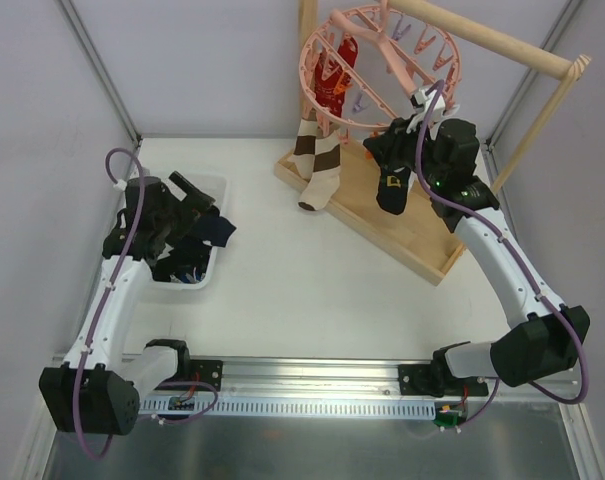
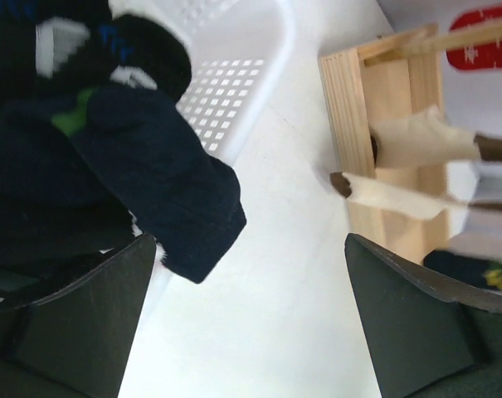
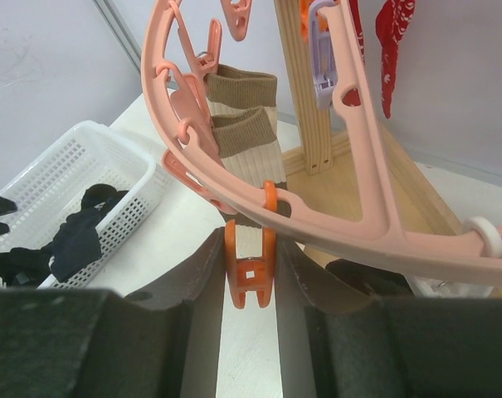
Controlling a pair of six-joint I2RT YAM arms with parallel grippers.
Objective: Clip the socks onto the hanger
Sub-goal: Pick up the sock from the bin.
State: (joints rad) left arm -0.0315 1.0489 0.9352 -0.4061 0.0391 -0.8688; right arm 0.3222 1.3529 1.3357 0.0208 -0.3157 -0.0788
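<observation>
The pink ring hanger [image 1: 304, 70] hangs from the wooden rod at the back right; its rim crosses the right wrist view [image 3: 333, 224]. My right gripper [image 1: 387, 150] [image 3: 251, 290] is shut on an orange clip [image 3: 251, 274] hanging from the rim. A black sock with a yellow mark [image 1: 392, 188] hangs just below that gripper; what holds it is hidden. Several dark socks [image 1: 197, 245] lie in the white basket [image 1: 214, 185]. One navy sock [image 2: 168, 191] droops over the basket's edge. My left gripper [image 1: 190, 188] [image 2: 251, 315] is wide open and empty above it.
A brown-and-white striped sock [image 1: 317, 160] and a red sock [image 1: 334, 85] hang from the hanger. The wooden stand's tray [image 1: 422, 235] and slanted rod [image 1: 492, 40] fill the back right. The basket also shows in the right wrist view [image 3: 93, 141].
</observation>
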